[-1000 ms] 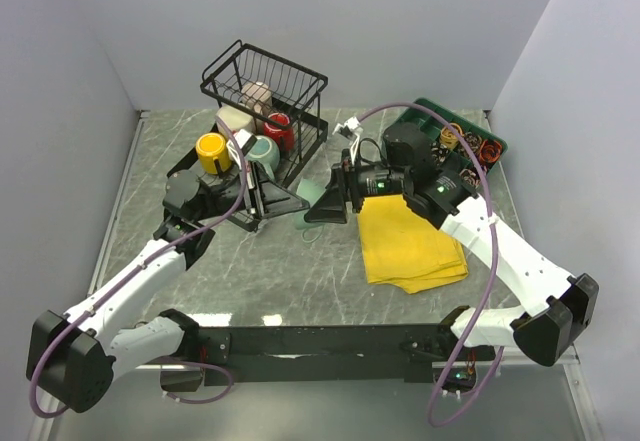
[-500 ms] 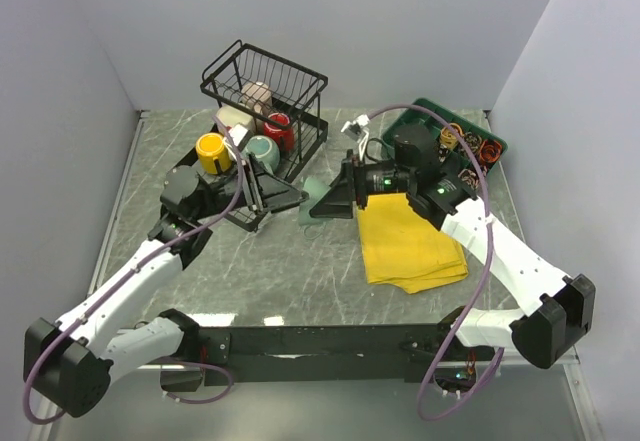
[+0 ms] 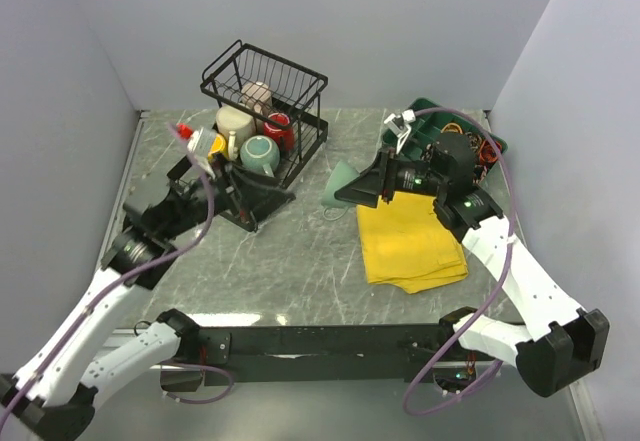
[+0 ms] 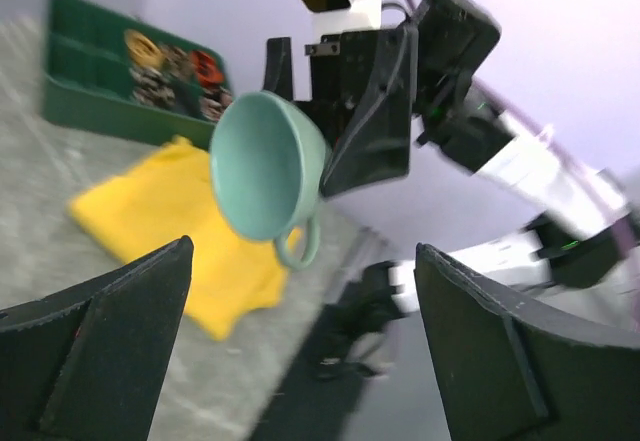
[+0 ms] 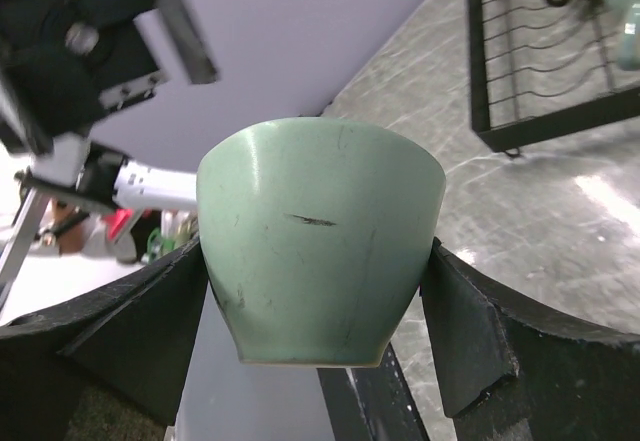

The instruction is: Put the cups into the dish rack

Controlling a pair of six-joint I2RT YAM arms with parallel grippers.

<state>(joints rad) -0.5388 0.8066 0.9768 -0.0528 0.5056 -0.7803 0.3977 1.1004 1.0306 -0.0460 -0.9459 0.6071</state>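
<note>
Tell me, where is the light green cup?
In the top view, the green cup is held in the right hand, up in the air between the dish rack and the yellow cloth.

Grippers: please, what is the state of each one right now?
Left gripper: open, holding nothing.
Right gripper: jaws closed on the pale green cup.

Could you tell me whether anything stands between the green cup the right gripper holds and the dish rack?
Nothing visible blocks it. Only bare table separates the green cup, held in the right gripper, from the dish rack. The open left gripper sits at the rack's near corner and might crowd an approach there.
</note>
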